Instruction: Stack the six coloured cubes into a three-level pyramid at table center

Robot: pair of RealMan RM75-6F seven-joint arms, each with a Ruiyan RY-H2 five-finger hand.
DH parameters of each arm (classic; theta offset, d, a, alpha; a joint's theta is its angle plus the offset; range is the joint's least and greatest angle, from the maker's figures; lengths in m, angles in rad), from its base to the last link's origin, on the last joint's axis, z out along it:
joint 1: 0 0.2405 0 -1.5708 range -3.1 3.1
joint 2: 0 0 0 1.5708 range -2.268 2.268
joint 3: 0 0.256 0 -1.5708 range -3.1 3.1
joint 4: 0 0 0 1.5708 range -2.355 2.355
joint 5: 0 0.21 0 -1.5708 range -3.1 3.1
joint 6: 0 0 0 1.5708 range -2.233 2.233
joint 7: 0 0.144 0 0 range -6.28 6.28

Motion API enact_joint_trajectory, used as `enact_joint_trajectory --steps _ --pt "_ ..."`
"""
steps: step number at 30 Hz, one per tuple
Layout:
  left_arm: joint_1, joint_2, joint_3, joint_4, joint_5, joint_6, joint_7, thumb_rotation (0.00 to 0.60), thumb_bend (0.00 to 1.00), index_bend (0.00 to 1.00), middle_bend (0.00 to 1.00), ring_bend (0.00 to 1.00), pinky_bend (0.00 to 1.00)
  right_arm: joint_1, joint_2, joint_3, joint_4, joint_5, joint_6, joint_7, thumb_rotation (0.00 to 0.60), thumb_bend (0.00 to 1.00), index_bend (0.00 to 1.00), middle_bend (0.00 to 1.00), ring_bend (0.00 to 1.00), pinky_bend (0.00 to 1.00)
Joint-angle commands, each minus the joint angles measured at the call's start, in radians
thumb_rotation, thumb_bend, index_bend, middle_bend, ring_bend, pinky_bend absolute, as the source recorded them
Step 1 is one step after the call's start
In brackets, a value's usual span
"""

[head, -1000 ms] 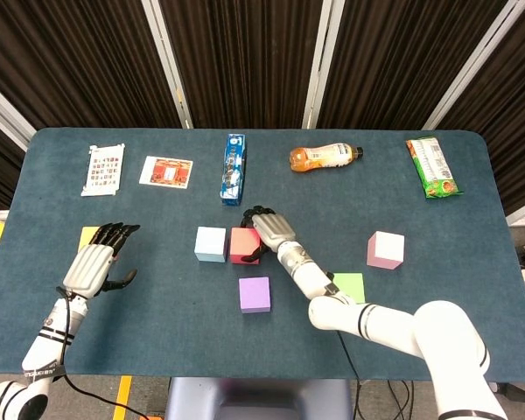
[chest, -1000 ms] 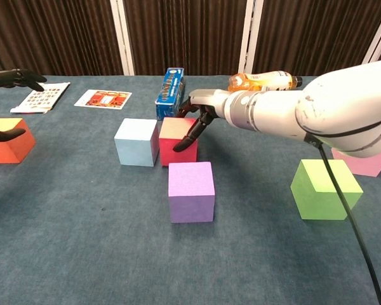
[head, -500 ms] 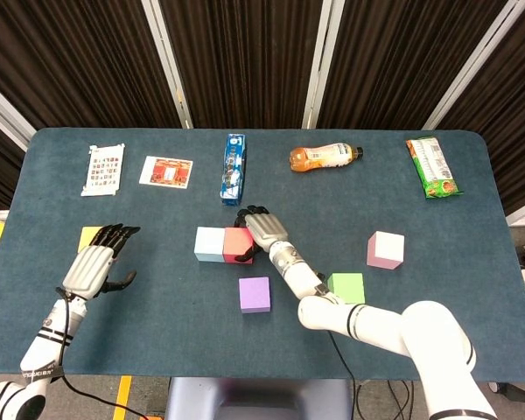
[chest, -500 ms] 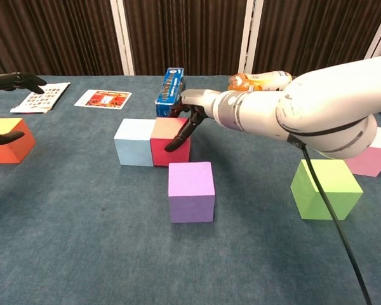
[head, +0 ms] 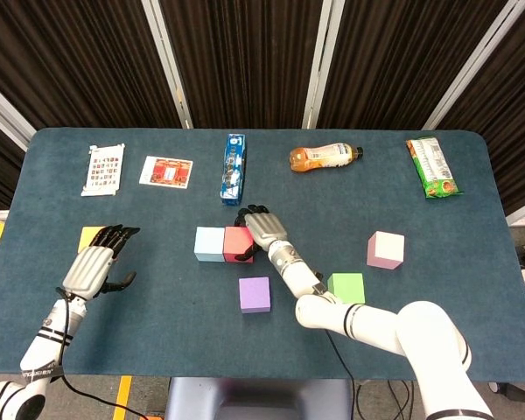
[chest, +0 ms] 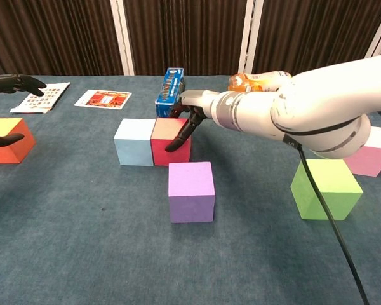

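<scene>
Right hand (chest: 189, 117) with fingers curled onto the red cube (chest: 169, 147), red cube touching the light blue cube (chest: 135, 142), purple cube (chest: 191, 191) just in front, left hand (head: 94, 265) spread wide, holding nothing, beside the orange cube (chest: 8, 140)

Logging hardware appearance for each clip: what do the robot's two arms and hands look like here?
Both arms are glossy white, rounded segments with dark bands at the joints. The right arm is bulky in the chest view, with a thin black cable hanging from it. The right hand has a silver-grey back and black fingers, as does the left hand, which sits on a white ribbed wrist.
</scene>
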Motion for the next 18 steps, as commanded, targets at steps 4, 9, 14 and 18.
enact_joint_trajectory --steps 4,9,14,18 --pt "-0.002 -0.002 -0.004 0.002 -0.001 -0.002 -0.002 0.600 0.35 0.11 0.11 0.05 0.08 0.005 -0.006 0.004 0.009 0.004 -0.007 -0.002 0.600 0.26 0.47 0.24 0.13 0.13" --pt "-0.002 -0.003 -0.005 0.008 -0.005 -0.008 -0.004 0.600 0.35 0.11 0.11 0.05 0.08 0.011 -0.015 0.007 0.022 0.006 -0.012 -0.003 0.600 0.26 0.46 0.24 0.12 0.13" --pt "-0.001 -0.006 -0.004 0.016 -0.007 -0.013 -0.010 0.600 0.35 0.11 0.10 0.05 0.08 0.014 -0.024 0.011 0.039 0.004 -0.018 0.001 0.600 0.26 0.46 0.24 0.13 0.13" --pt "-0.001 -0.006 -0.003 0.021 -0.009 -0.016 -0.014 0.600 0.35 0.11 0.10 0.05 0.08 0.016 -0.029 0.015 0.049 0.000 -0.025 0.006 0.600 0.26 0.45 0.24 0.12 0.13"
